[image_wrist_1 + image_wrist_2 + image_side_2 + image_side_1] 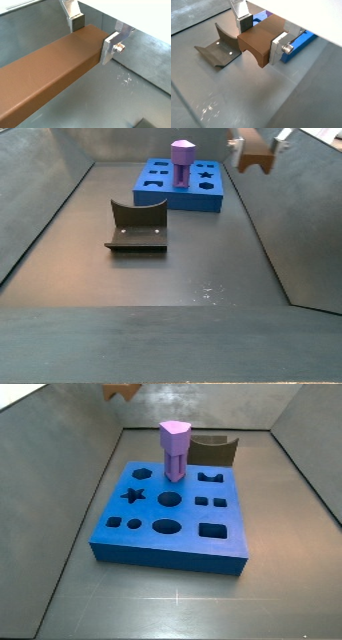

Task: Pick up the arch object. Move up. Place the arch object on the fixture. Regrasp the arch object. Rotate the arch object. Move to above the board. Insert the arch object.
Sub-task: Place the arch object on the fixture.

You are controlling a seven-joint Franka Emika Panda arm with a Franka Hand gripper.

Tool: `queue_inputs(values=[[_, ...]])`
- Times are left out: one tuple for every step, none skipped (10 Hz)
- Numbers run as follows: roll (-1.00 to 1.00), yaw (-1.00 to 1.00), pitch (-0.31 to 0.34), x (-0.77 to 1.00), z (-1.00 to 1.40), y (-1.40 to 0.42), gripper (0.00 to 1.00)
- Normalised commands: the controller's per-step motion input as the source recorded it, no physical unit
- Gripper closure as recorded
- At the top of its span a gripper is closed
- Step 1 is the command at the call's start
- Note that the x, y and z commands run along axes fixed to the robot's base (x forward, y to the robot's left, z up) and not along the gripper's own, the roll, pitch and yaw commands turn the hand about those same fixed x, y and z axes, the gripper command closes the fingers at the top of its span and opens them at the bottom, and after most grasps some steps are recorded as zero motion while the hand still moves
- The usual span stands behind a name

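Grey floor far below — claw [262,34] clamped on the arch object [260,41], held aloft.

A purple faceted peg [177,450] stands upright in the far row of the blue slab, seen in both side views [182,158]. Around it lies a grey metal floor [160,604] enclosed by sloping grey walls [40,183], scuffed and faintly reflective in a wrist view [211,107].
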Motion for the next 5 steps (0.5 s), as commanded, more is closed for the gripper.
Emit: queue_inputs(values=[[0.21,0.13,0.001,1.0,-0.08,-0.37,1.0],[0.16,0.09,0.005,1.0,-0.07,-0.33,1.0],[0.13,0.06,0.011,1.0,-0.07,-0.31,1.0],[0.11,0.05,0.016,1.0,-0.07,-0.28,1.0],[0.1,0.04,0.02,1.0,-0.07,-0.26,1.0]])
